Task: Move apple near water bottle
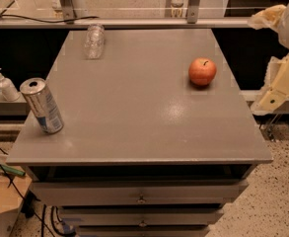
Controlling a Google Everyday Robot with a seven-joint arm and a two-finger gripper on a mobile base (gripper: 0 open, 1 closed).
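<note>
The red-orange apple point(202, 71) sits on the right side of the grey table point(134, 117), toward the back. The clear water bottle point(93, 41) lies on its side at the table's back left. My gripper point(280, 80) shows as pale cream parts at the right edge of the view, off the table's right side and to the right of the apple. It touches nothing on the table.
A silver-and-blue drink can point(42, 105) stands at the table's front left. A white pump-top dispenser bottle point(5, 84) stands on a ledge left of the table. Drawers are under the table's front edge. A rail with posts runs behind it.
</note>
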